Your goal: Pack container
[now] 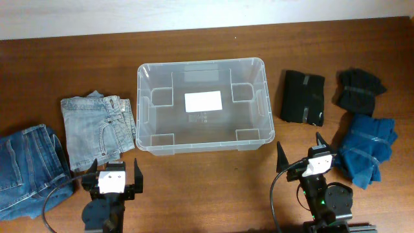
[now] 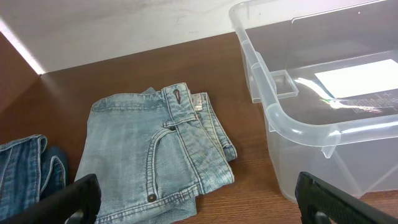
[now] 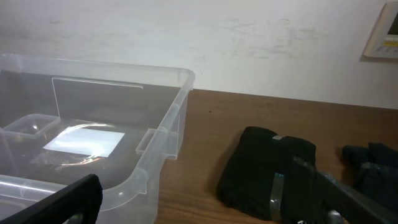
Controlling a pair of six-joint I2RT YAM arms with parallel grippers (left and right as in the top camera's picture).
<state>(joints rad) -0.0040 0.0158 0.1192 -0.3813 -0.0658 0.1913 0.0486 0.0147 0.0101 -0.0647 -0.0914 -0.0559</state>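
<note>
The container (image 1: 143, 110) is a clear plastic bin with a white label on its base, standing empty at the table's middle; it also shows in the left wrist view (image 2: 280, 118) and the right wrist view (image 3: 168, 134). My left gripper (image 1: 113, 176) is open and empty near the front edge, left of the bin and in front of folded light-blue jeans (image 1: 97, 126) (image 2: 149, 155). My right gripper (image 1: 304, 158) is open and empty near the front edge, right of the bin, in front of a folded black garment (image 1: 301, 97) (image 3: 264, 168).
Dark blue jeans (image 1: 26, 165) (image 2: 25, 168) lie at the far left. A dark rolled garment (image 1: 359, 89) (image 3: 373, 168) and a folded blue garment (image 1: 369, 145) lie at the far right. A pale wall runs behind the table.
</note>
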